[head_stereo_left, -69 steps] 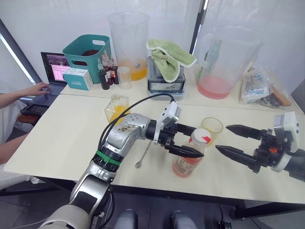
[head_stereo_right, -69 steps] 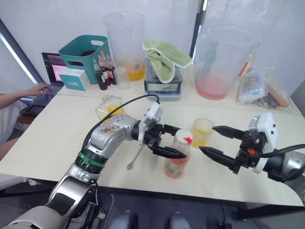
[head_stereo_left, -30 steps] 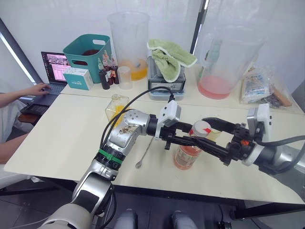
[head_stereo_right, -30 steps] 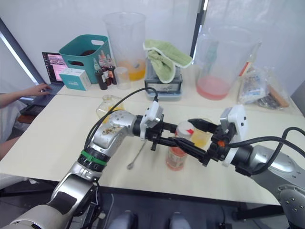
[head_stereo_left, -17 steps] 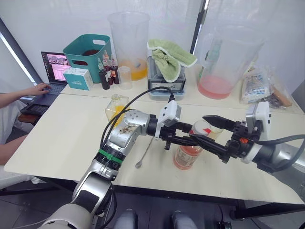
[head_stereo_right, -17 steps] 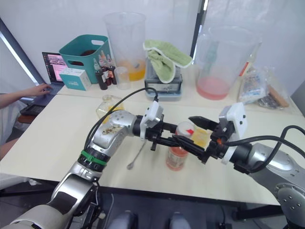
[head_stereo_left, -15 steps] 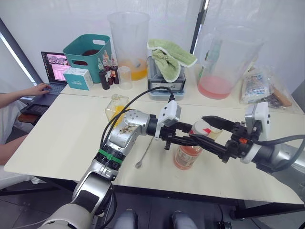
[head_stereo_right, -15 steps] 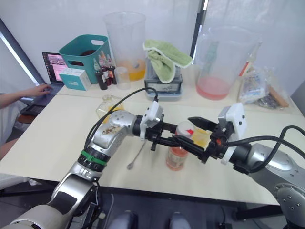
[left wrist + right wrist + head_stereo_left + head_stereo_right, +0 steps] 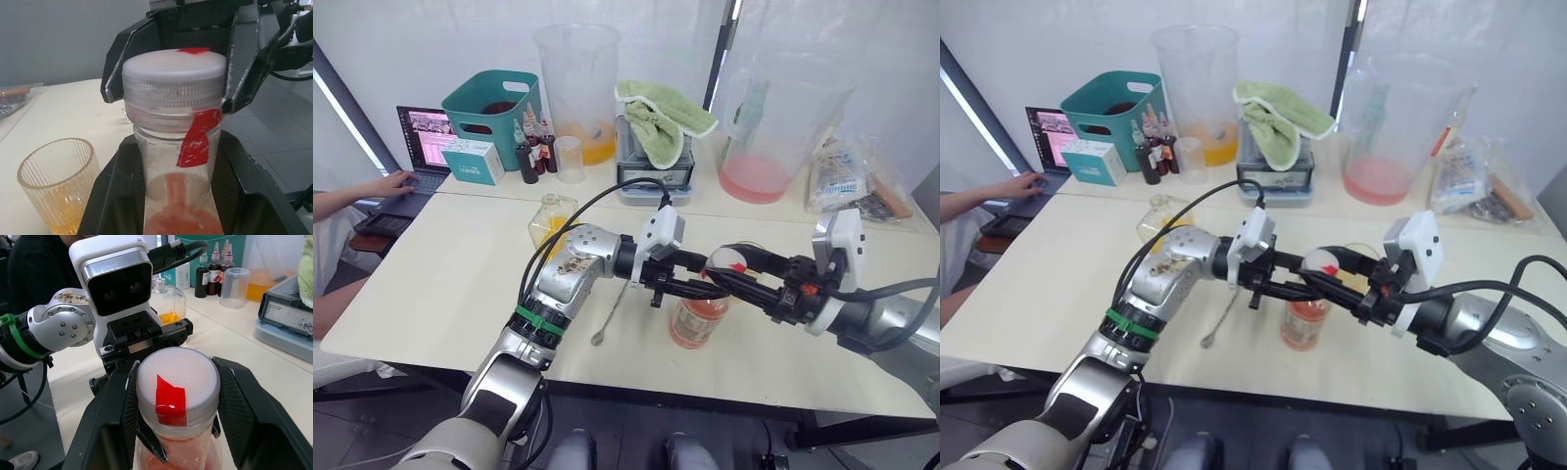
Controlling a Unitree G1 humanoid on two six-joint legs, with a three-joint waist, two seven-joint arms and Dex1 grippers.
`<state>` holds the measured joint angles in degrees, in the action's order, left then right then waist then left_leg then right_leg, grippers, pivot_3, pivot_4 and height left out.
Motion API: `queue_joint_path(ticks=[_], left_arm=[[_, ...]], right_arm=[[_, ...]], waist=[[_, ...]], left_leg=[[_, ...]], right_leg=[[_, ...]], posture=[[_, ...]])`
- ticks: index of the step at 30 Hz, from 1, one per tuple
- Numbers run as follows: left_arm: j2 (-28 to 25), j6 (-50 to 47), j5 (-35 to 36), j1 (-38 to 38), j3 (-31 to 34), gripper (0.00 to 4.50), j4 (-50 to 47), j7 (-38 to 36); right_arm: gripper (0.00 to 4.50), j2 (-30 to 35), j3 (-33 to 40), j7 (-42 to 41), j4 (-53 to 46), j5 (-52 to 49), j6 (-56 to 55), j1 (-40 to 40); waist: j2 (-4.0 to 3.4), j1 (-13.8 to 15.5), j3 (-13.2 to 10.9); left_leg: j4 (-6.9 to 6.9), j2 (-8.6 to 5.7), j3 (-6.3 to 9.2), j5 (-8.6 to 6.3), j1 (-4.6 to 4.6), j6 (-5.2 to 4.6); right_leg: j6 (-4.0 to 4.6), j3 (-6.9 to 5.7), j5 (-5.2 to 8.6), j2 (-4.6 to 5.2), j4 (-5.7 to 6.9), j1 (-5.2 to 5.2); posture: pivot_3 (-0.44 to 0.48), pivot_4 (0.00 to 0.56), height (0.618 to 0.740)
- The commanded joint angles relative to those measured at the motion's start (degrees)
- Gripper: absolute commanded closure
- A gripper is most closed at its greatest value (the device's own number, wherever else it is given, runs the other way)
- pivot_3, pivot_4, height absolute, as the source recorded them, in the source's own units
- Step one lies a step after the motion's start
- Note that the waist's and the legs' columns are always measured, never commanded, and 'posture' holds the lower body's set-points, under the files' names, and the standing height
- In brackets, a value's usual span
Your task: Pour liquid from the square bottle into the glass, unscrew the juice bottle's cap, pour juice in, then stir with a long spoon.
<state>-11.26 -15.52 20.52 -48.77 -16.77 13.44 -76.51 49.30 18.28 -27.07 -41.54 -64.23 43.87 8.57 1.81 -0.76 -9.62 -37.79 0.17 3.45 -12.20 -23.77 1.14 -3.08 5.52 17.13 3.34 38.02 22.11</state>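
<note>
Since the earlier frames, the right hand [image 9: 729,262] has swung in from well apart and is now closing its fingers around the cap [image 9: 177,387]. The left hand [image 9: 690,286] is clamping the neck of the juice bottle [image 9: 698,319], which is standing upright on the table [image 9: 431,284] just in front of the glass [image 9: 61,183].

Progress looks like this: the glass is already holding some amber liquid, so the first pour seems done; the cap is still on, so unscrewing, the juice pour and stirring are all left.

Counting: one glass, one juice bottle, one cap, one long spoon [image 9: 609,313] lying on the table, one square bottle [image 9: 553,217] behind the left arm.
</note>
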Motion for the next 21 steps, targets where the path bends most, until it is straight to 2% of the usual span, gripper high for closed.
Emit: queue_joint_path(ticks=[1,2,9,11,14,17,21], left_arm=[[-0.1,-0.6,0.7,-1.0,-0.4,3.18,-0.4,-2.1],[-0.2,-0.5,0.7,-1.1,-0.4,3.18,-0.2,-2.2],[-1.4,-0.1,0.2,-1.5,-1.3,3.18,-0.1,-5.5],[-1.6,-0.2,0.1,-1.6,-1.4,3.18,-0.3,-6.0],[-1.5,-0.2,-0.1,-1.8,-1.5,3.18,-0.3,-6.2],[-1.4,-0.2,-0.1,-2.1,-1.4,3.18,0.1,-6.2],[-1.1,0.1,-0.3,-2.1,-1.1,3.18,0.4,-5.9]], right_arm=[[2.75,1.8,-0.8,-8.3,2.2,0.9,-2.9,4.3],[2.75,2.1,-1.4,-10.4,3.2,1.4,-3.1,4.9],[2.75,3.0,-17.4,-45.0,30.1,13.1,-7.6,26.4],[2.75,2.2,-19.6,-51.4,35.2,14.6,-7.9,30.4],[2.75,1.1,-21.2,-56.7,40.6,17.5,-8.3,34.4],[2.75,0.5,-20.7,-58.5,41.8,18.7,-8.1,35.5],[2.75,0.0,-16.2,-54.2,39.4,16.0,-4.3,34.3]], waist=[[-0.01,-0.1,0.0],[-0.01,-0.1,0.0],[-0.07,-1.0,0.0],[-0.08,-1.0,-0.1],[-0.08,-0.8,-0.1],[-0.09,-0.4,-0.1],[-0.09,-0.1,-0.1]], left_leg=[[0.00,0.00,0.00,0.00,0.00,0.00],[0.00,0.00,-0.01,0.00,0.00,0.00],[-0.02,0.04,-0.06,0.00,0.06,0.00],[-0.01,0.05,-0.06,-0.01,0.04,-0.02],[-0.02,0.00,0.05,-0.09,0.01,-0.14],[-0.05,-0.07,0.08,-0.13,-0.01,-0.20],[-0.04,-0.09,0.13,-0.14,-0.02,-0.22]], right_leg=[[0.00,0.00,0.00,0.00,0.00,0.00],[0.00,0.00,0.00,0.00,-0.01,0.01],[0.00,-0.02,0.00,-0.03,0.02,0.03],[0.00,-0.03,0.00,-0.03,0.01,0.07],[0.01,-0.07,-0.01,0.01,0.08,0.07],[0.00,-0.08,-0.02,0.07,0.13,0.12],[0.00,-0.09,-0.02,0.09,0.15,0.14]], posture=[[0.000,0.150,0.740],[0.000,0.150,0.740],[0.000,0.150,0.740],[0.000,0.150,0.740],[0.000,0.150,0.740],[0.000,0.150,0.740],[0.000,0.150,0.740]])
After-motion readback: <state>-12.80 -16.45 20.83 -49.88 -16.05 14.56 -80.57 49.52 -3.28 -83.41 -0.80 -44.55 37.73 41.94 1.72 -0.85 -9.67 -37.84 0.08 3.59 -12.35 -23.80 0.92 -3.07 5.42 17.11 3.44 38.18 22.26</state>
